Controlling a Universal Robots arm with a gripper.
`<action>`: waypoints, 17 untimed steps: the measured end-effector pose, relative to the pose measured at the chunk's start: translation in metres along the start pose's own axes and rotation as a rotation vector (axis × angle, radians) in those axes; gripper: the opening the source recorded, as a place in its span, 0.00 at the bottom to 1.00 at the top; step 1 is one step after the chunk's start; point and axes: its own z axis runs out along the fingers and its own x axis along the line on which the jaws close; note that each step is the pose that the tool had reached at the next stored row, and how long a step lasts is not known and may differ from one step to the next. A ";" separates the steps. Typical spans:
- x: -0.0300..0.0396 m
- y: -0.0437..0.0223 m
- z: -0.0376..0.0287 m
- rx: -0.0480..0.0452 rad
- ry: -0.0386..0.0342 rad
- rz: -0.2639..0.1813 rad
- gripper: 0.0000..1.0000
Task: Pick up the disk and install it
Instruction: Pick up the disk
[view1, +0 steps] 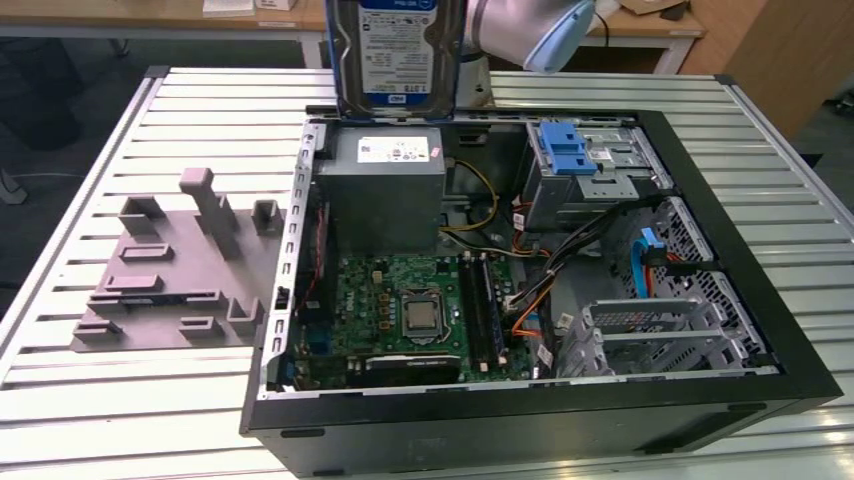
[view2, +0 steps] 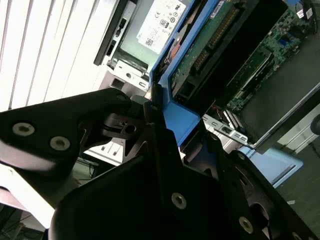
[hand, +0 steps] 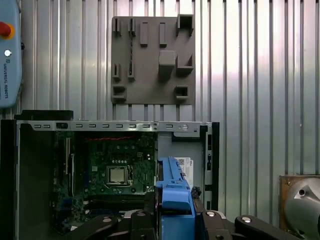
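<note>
1. You have the disk in the gripper. Its jaws are closed on the blue carrier frame that edges the drive, with the black fingers pressed against the frame from both sides.
2. The disk stands on edge above the computer case, over the case wall at the power-supply end. Its white-and-blue label faces the exterior camera.
3. The disk's lower edge sits close to the case's rim in the exterior view. You cannot tell from there whether the two touch.
4. In the second wrist view, the disk's green circuit-board side is turned away from the open inside of the case.
5. Inside the case, the grey power supply lies against the wall just below the disk.
6. The motherboard fills the case floor beyond the power supply, with the bare processor near its middle.
7. The silver drive cage with its blue latch sits in the case corner beside the power supply, along that same wall.
8. Outside the case, a grey fixture plate lies flat on the slatted table, just beside the case wall on the exterior view's left.
9. The arm hangs above the case's rim, just behind the disk.
</note>
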 end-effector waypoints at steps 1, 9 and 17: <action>0.0001 -0.0034 0.0000 0.0000 -0.0001 0.000 0.36; 0.0004 -0.0315 -0.0004 -0.0001 0.0000 0.000 0.36; 0.0007 -0.0589 -0.0007 0.0000 -0.0001 0.000 0.36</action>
